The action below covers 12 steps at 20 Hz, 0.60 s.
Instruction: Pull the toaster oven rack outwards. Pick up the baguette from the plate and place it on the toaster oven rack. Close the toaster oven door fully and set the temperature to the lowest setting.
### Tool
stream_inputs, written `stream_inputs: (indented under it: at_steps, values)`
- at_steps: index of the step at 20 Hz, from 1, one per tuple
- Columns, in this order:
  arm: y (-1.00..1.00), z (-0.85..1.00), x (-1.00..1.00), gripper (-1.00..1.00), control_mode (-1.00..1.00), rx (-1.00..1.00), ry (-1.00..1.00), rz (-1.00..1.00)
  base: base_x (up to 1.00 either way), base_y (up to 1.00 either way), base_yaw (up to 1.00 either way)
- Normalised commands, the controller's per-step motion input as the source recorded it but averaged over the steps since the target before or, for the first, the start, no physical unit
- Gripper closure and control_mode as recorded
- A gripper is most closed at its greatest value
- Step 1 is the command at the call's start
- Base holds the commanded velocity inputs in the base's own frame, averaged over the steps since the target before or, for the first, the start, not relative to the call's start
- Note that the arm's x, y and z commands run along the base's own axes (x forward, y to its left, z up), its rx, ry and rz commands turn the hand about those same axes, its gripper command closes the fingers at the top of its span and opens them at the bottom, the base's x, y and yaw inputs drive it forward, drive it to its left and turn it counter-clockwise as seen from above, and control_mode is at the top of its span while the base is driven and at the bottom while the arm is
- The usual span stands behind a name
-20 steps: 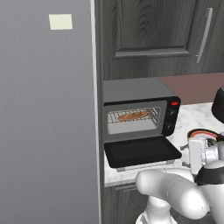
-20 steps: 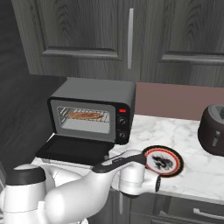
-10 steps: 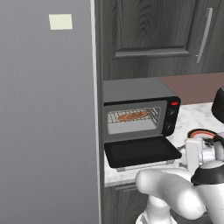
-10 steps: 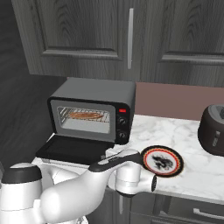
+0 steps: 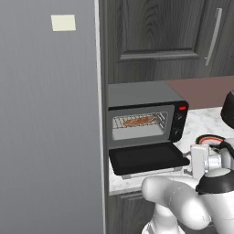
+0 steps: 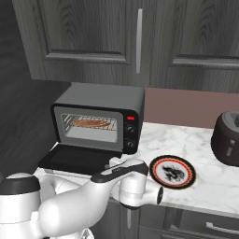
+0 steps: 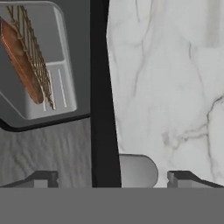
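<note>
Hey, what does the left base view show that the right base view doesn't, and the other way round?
Left base view alone: a tall grey panel with a pale note on it, left of the oven.

Right base view alone: the whole plate with nothing on it, and much of a dark rounded toaster, cut off at the right edge.

Both: the toaster oven, its door folded down flat, the baguette lying on the rack inside, and the marble counter.

Glossy white rounded arm (image 6: pixel 70 205), dark joints.
</note>
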Motion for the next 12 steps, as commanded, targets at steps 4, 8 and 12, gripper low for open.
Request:
stream_inputs:
  at_steps: [4,8,12]
  values:
    - [0.31,0.0,0.12,-1.0,-1.0,0.0,-0.04,0.0,0.0,0.0,0.0]
    - [0.29,0.0,0.09,-1.0,-1.0,0.0,-0.04,0.0,0.0,0.0,0.0]
    - [0.26,0.0,0.45,-1.0,-1.0,0.0,-0.11,-0.03,0.0,0.0,0.0]
